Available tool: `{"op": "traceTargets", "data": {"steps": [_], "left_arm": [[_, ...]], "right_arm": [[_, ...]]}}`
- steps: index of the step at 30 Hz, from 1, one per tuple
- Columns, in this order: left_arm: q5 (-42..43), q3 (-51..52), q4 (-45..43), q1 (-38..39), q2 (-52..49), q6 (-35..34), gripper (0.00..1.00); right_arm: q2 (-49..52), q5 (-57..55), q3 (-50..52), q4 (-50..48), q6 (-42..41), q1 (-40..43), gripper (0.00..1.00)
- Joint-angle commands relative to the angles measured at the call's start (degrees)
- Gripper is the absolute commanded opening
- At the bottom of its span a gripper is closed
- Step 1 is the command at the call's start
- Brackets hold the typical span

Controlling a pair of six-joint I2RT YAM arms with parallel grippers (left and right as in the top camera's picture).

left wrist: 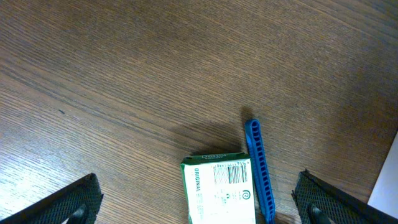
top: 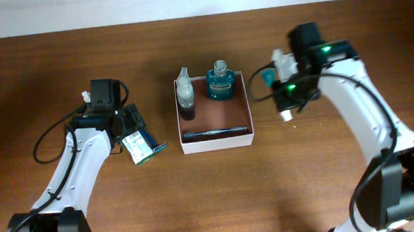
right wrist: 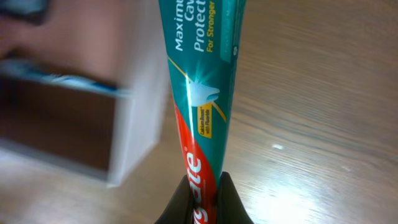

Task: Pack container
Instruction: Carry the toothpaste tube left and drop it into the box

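Right tool (right wrist: 204, 193) clamps a teal toothpaste tube (right wrist: 202, 93) (lettered "For Stronger"); left tool (left wrist: 199, 202) gapes over "ORIGINAL" carton (left wrist: 221, 180).

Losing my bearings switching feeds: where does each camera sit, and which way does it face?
Overhead: above the table, facing down at a slant on the container; left arm and right arm show.
Left wrist: on the left arm, facing down at the carton; the open left gripper frames the bottom corners.
Right wrist: looks along the right gripper, shut on the toothpaste tube.
Shared: overhead and left wrist, the carton; overhead and right wrist, the container.
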State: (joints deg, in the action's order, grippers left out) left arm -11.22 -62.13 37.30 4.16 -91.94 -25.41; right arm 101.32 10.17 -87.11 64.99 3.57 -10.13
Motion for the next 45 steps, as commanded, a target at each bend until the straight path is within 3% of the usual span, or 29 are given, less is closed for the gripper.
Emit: {"op": "traceTargets", "data": {"steps": [1, 9, 12, 25, 26, 27, 32, 34, 40, 45], "left_arm": [[-0.6, 0.1, 0.0, 0.2, -0.3, -0.7, 0.99], [-0.6, 0.1, 0.0, 0.2, -0.3, -0.7, 1.0], [-0.6, 0.1, 0.0, 0.2, -0.3, -0.7, 0.99], [-0.6, 0.1, 0.0, 0.2, -0.3, -0.7, 0.99], [-0.6, 0.1, 0.0, 0.2, -0.3, -0.7, 0.99], [-0.6, 0.1, 0.0, 0.2, -0.3, -0.7, 0.99], [-0.6, 0.1, 0.0, 0.2, -0.3, -0.7, 0.99], [-0.6, 0.1, 0.0, 0.2, -0.3, -0.7, 0.99], [-0.6, 0.1, 0.0, 0.2, -0.3, -0.7, 0.99], [-0.6, 0.1, 0.0, 0.2, -0.3, -0.7, 0.99]], "right_arm": [[-1.4, -0.5, -0.9, 0.2, 0.6, -5.8, 0.04], [-1.2, -2.3, -0.9, -4.7, 0.7, -14.0, 0.04], [-1.1, -3.5, -0.9, -7.4, 4.4, -15.9, 0.04], [0.7, -4.2, -0.8, -12.2, 6.7, -16.5, 0.06], [0.7, -4.2, -0.8, -12.3, 6.7, -16.5, 0.14], [0.7, -4.2, -0.8, -12.6, 6.7, -16.5, 0.41], [0.7, -4.2, -0.8, -13.1, 6.7, -16.5, 0.73], [0.7, -4.3, -0.8, -13.2, 6.7, -16.5, 0.98], [-0.4, -7.4, -1.0, -13.1, 2.2, -14.5, 0.99], [-2.5, -8.4, -1.0, -10.3, -0.1, -7.5, 0.99]]}}
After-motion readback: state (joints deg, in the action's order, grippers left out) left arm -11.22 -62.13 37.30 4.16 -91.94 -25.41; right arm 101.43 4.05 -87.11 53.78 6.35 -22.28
